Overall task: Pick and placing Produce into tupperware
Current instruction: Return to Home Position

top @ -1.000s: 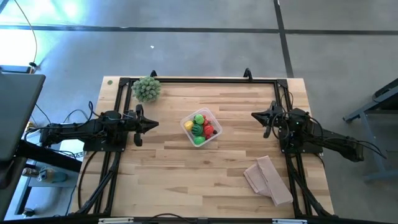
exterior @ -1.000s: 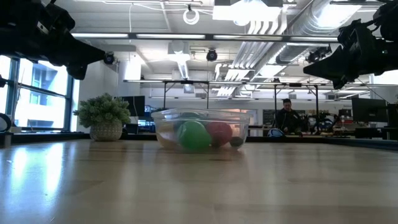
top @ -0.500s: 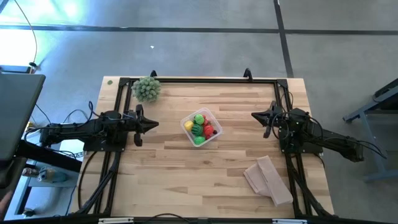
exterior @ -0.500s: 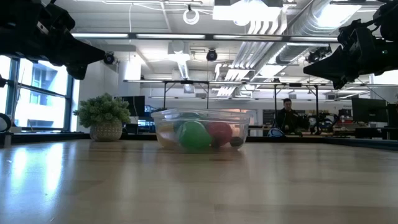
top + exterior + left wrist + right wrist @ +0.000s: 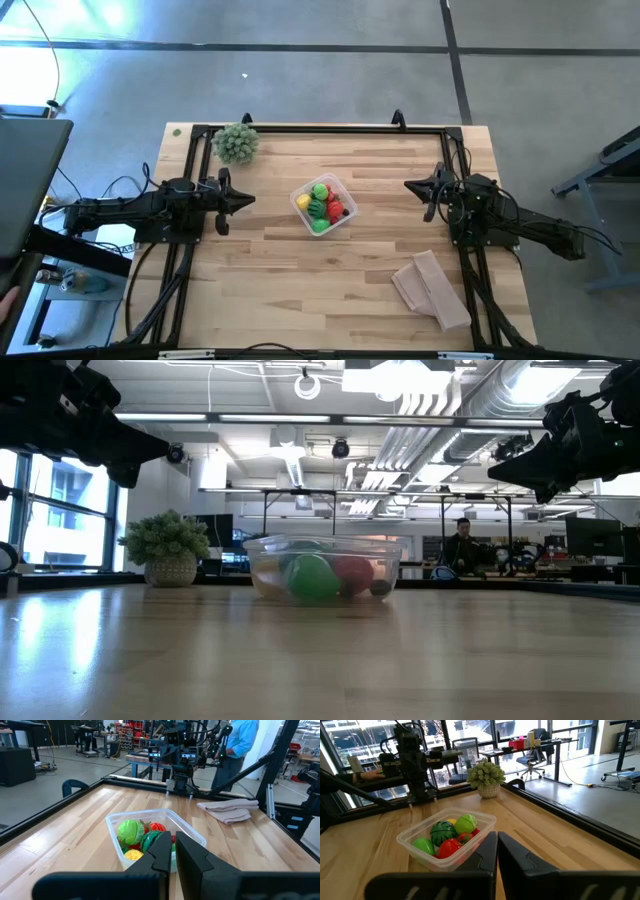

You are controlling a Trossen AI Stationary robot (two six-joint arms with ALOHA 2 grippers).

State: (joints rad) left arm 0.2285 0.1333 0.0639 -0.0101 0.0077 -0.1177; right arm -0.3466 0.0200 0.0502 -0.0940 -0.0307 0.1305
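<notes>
While both arms hang raised above opposite edges of the wooden table (image 5: 300, 285), the left gripper (image 5: 248, 199) and right gripper (image 5: 410, 186) face each other. Each has its fingers drawn together to a thin slit, with nothing held. Between them, ahead of both sets of fingertips and well apart from each, stands the clear tupperware (image 5: 296, 201), holding the produce (image 5: 322, 203): green, red and yellow toy pieces. A potted spiky plant (image 5: 236, 143) sits off to one side of the left gripper. A folded tan cloth (image 5: 431, 288) lies beside the right gripper.
</notes>
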